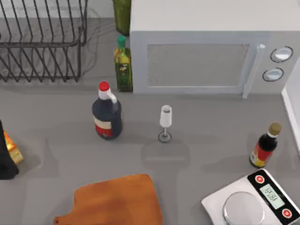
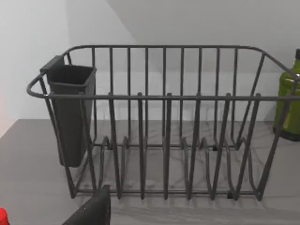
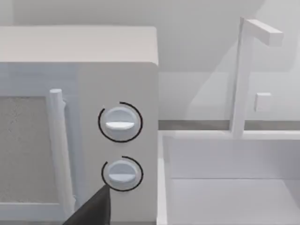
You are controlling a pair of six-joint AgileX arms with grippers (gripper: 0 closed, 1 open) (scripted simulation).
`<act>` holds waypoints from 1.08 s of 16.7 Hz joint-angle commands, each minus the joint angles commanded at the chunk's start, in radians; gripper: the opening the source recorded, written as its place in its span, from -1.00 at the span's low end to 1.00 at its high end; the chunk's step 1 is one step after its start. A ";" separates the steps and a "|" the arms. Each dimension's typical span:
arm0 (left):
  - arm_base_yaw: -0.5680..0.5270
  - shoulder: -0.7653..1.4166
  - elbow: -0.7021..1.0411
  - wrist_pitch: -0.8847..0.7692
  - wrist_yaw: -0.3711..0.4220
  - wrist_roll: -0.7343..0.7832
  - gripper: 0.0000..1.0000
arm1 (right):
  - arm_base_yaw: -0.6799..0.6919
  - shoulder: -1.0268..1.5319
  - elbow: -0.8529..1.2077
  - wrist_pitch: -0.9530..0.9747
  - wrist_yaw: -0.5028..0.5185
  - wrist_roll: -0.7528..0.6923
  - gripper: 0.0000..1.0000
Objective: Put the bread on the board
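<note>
The bread (image 1: pixel 11 149) is seen at the far left edge of the table (image 1: pixel 211 145), well to the left of the board (image 1: pixel 117 201) and apart from it, touching the dark left gripper (image 1: pixel 5 157) beside it. Whether that gripper's fingers are apart or clamped on the bread cannot be told. The board lies at the near edge, in front of the soy sauce bottle (image 1: pixel 107 112). A wire dish rack (image 2: pixel 159 122) is faced by the left wrist camera, the microwave (image 3: pixel 79 136) by the right one.

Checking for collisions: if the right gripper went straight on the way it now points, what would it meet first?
Probably the microwave: the right wrist view looks straight at its two knobs, though how far off is unclear.
</note>
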 joint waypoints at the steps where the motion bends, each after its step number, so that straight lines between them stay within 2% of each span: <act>1: 0.000 0.000 0.000 0.000 0.000 0.000 1.00 | 0.000 0.000 0.000 0.000 0.000 0.000 1.00; 5: 0.007 0.065 0.056 -0.054 -0.004 0.047 1.00 | 0.000 0.000 0.000 0.000 0.000 0.000 1.00; 8: 0.013 0.224 0.179 -0.165 -0.008 0.154 1.00 | 0.000 0.000 0.000 0.000 0.000 0.000 1.00; 18: 0.024 1.186 0.796 -0.694 0.011 0.681 1.00 | 0.000 0.000 0.000 0.000 0.000 0.000 1.00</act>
